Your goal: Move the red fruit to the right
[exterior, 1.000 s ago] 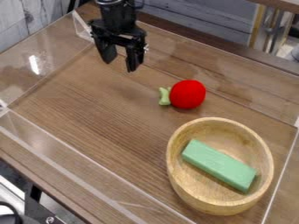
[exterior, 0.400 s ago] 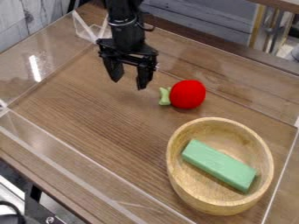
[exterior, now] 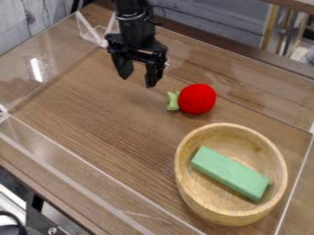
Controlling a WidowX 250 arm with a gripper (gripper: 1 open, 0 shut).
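The red fruit (exterior: 196,97) is small, round and bright red, with a light green leafy stub on its left side. It lies on the wooden table just above the wooden bowl (exterior: 196,188). My gripper (exterior: 139,75) hangs to the upper left of the fruit, a short way off and not touching it. Its black fingers point down with a gap between them, and nothing is held.
The wooden bowl holds a green rectangular block (exterior: 229,173) at the front right. Clear plastic walls (exterior: 37,147) edge the table on the left, front and right. Bare wood (exterior: 98,138) lies left of the fruit.
My gripper has moved right and forward from the back of the table toward the fruit, still open. The fruit and bowl have not moved.
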